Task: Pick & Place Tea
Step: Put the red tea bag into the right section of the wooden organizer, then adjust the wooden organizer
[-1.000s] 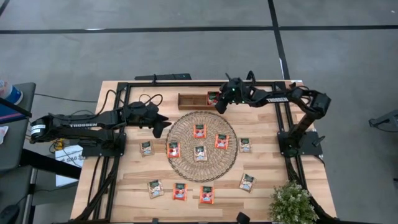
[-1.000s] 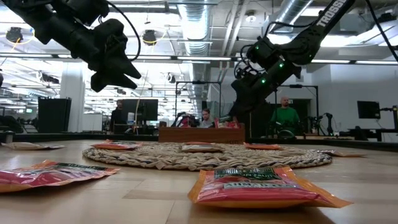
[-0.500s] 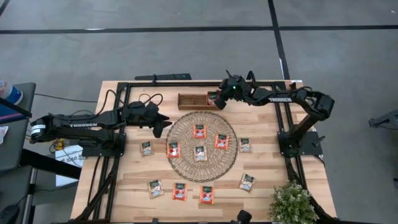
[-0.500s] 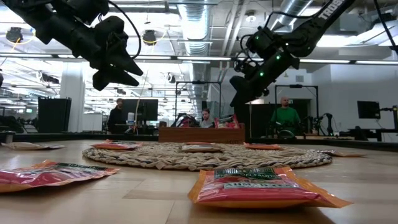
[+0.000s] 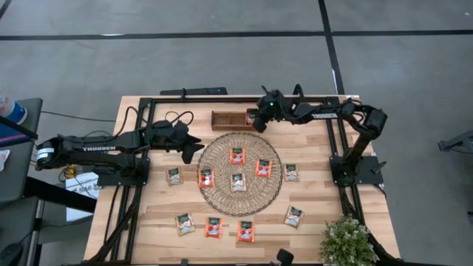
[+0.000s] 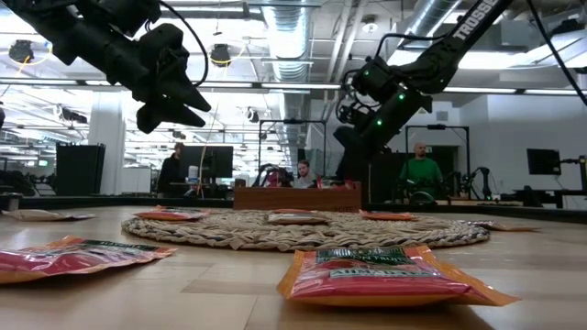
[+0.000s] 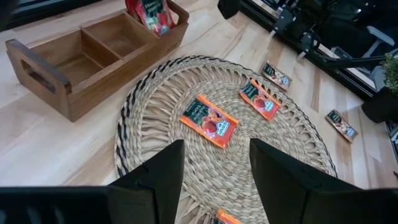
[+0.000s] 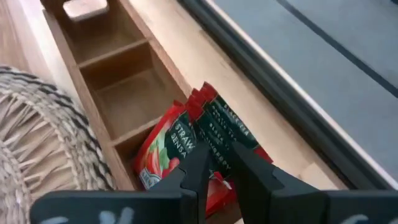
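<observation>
The pale wooden tabletop point(image 5: 310, 185) carries a large round woven straw mat point(image 5: 239, 173) with red-orange square tea sachets point(image 5: 237, 156) on and around it, well apart, and a brown wooden compartment tray point(image 5: 229, 119) at the far edge. The right pincer point(image 8: 214, 163) hangs over the tray's end compartment, fingers narrowed with no sachet visibly between them, just above upright sachets point(image 8: 186, 146) stacked there; dipping lower could snag or topple them. The left pincer point(image 7: 214, 174), fingers spread and empty, waits above the mat's edge and could clip the tray if it swings.
</observation>
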Robot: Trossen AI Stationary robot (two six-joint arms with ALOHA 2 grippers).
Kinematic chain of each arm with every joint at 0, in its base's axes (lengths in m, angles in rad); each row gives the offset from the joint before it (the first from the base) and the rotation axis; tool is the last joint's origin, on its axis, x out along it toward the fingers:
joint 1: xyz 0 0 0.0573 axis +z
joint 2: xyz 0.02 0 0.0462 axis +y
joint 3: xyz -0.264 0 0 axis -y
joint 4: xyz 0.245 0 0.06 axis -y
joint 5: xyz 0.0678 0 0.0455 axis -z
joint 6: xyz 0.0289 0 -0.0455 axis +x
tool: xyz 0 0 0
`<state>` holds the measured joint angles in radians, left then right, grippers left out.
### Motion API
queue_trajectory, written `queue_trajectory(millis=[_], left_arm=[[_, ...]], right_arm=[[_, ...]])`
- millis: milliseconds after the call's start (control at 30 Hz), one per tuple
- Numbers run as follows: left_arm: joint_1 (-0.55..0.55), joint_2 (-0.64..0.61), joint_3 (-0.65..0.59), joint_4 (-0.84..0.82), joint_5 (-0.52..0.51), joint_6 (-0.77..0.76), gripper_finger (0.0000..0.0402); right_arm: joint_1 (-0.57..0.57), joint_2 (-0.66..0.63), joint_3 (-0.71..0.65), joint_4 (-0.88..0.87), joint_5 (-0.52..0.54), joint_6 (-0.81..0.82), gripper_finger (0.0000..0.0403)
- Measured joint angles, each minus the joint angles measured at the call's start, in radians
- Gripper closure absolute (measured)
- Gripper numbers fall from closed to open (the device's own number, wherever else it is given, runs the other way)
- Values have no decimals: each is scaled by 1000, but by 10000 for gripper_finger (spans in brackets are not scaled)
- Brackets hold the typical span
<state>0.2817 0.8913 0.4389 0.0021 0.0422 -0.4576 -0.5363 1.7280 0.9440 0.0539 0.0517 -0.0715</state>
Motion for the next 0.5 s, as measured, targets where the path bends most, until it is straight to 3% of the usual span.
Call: queue_trajectory(millis=[500], left_arm=[[0,0,0,0,0,0,227]], right_arm=[[46,-73,0,-18,53,-15,344]])
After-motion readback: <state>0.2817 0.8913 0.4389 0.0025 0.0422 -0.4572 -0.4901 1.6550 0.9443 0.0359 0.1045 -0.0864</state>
